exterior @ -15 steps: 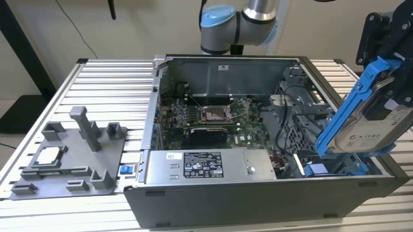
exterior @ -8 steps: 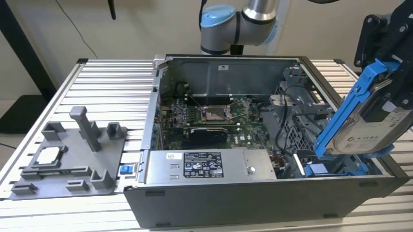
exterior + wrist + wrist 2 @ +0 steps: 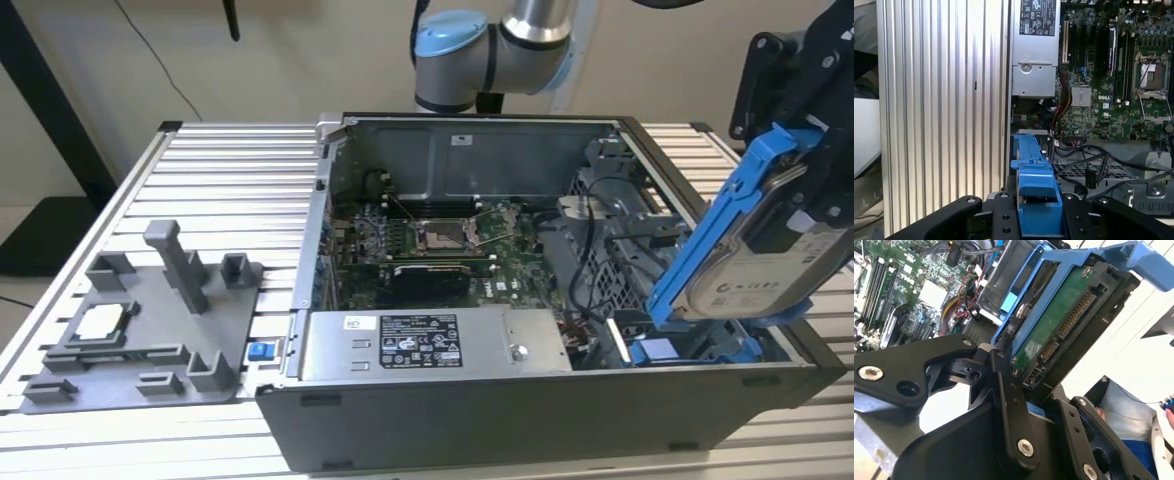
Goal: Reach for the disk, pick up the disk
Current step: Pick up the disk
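Gripping the disk [image 3: 763, 262], the hand [image 3: 830, 215] pinches it tilted at right of the exterior view.
Below: open computer case [image 3: 454, 440], grey power supply [image 3: 434, 345], ribbed table [image 3: 214, 160].

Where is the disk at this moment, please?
The disk is at the exterior view's right, tilted and lifted above the open computer case, held in the gripper; the grey power supply sits lower, toward that view's left.

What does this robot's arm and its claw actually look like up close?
The arm is a silver metal tube with rounded joints, one capped in light blue plastic. The claw is matte black metal: flat, angular linkage bars joined by round silver screws and pivot pins, with two fingers.
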`<move>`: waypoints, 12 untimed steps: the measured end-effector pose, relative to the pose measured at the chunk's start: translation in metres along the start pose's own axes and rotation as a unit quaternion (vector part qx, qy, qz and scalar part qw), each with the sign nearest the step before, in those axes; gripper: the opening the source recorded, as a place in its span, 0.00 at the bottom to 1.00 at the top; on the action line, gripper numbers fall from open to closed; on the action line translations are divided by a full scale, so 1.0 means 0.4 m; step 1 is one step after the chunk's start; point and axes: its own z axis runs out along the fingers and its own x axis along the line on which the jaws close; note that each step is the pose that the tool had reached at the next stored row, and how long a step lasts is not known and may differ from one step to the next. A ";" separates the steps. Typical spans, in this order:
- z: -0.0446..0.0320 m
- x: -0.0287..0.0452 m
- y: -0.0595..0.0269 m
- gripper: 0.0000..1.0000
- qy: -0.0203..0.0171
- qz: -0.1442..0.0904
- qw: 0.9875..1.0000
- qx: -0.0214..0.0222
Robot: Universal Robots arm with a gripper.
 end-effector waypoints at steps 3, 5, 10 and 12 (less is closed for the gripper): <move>0.007 -0.003 0.000 0.00 -0.001 0.000 1.000 0.000; 0.010 -0.004 0.000 0.00 -0.005 0.000 1.000 0.000; 0.022 -0.006 0.000 0.00 -0.009 0.000 1.000 0.000; 0.025 -0.008 0.000 0.00 -0.011 0.000 1.000 0.000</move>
